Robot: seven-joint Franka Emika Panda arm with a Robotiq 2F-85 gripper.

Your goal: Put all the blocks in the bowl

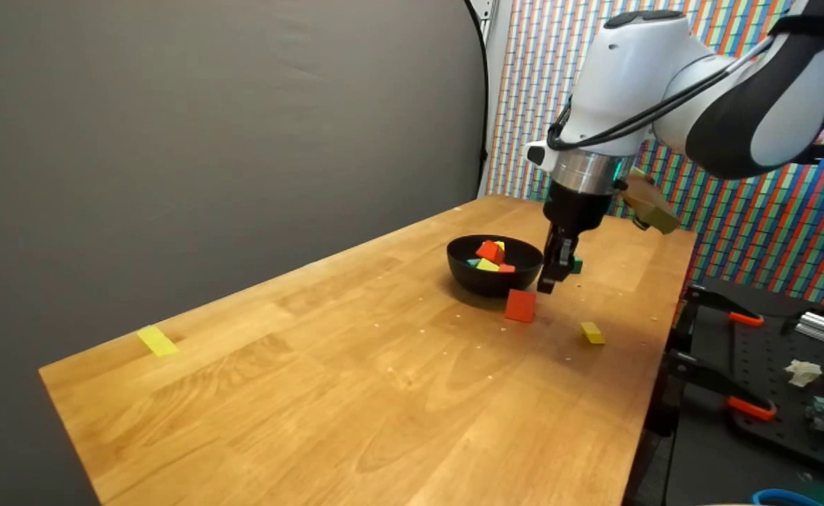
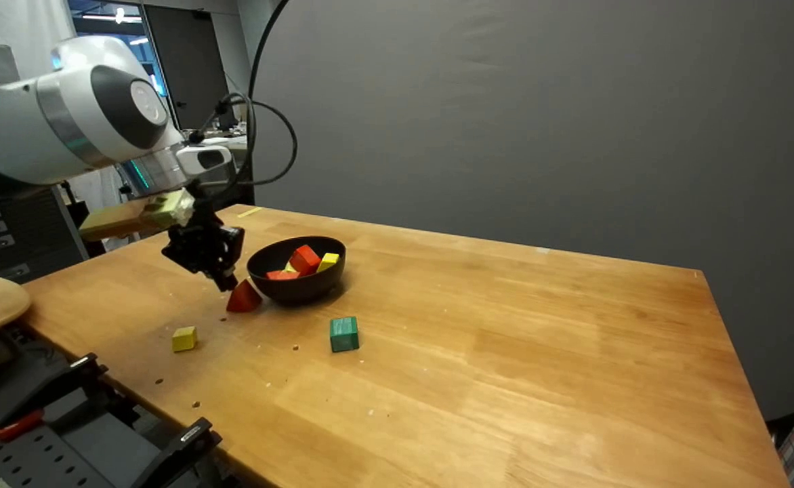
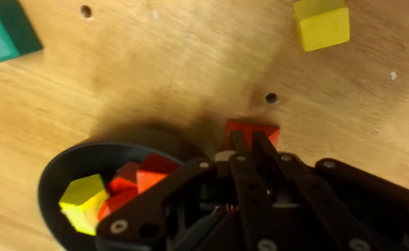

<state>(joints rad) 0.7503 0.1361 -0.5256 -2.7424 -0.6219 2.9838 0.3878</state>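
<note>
Black bowl (image 1: 486, 284), at left in an exterior view, towards the table's (image 1: 313, 386) far end, with several blocks (image 1: 491, 251) inside. Just beside it, outside, sits the red block (image 1: 520, 306), likely the next one: it lies right under the gripper (image 3: 248, 134) and, in the wrist view, shows past both fingers (image 3: 240, 143); its long axis I cannot tell. The jaws are drawn together, only a narrow slit between; whether they touch or pinch it I cannot say. Further right, partly hidden, the green block (image 1: 578, 265), then the yellow block (image 1: 593, 333), towards the right edge.

Bowl (image 2: 299, 290), red blk (image 2: 244, 299) nr pincer (image 3: 249, 136), free tbl (image 2: 539, 359) past grn blk (image 2: 344, 335)
</note>
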